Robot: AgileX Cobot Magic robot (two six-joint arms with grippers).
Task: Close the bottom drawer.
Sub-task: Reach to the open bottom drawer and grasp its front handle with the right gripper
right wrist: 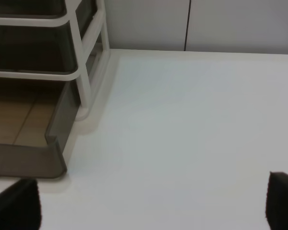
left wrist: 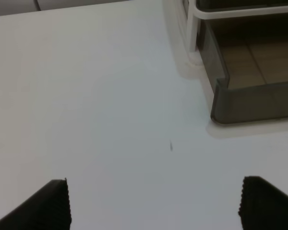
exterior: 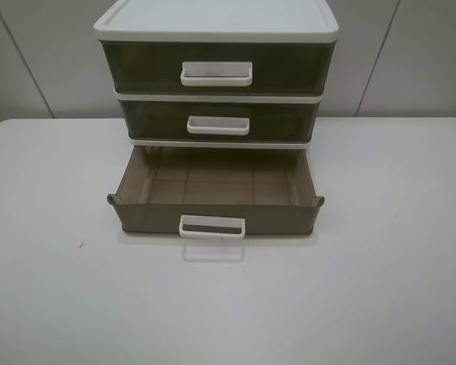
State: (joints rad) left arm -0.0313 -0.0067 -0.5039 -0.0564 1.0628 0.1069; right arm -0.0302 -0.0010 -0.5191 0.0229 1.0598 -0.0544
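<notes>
The bottom drawer (exterior: 216,215) is pulled out toward the table's front and is empty; its white loop handle (exterior: 212,227) faces the front. It belongs to a white-framed three-drawer unit (exterior: 216,23) at the back middle; the two drawers above are shut. No gripper shows in the exterior high view. The left wrist view shows the drawer's left front corner (left wrist: 252,100), with my left gripper (left wrist: 156,203) open above bare table, apart from it. The right wrist view shows the drawer's right front corner (right wrist: 36,160), with my right gripper (right wrist: 153,206) open, apart from it.
The white table (exterior: 380,258) spreads wide on both sides of the unit and in front of the drawer. A small dark speck (exterior: 81,245) lies on the table at the left. A grey panelled wall (exterior: 410,61) stands behind.
</notes>
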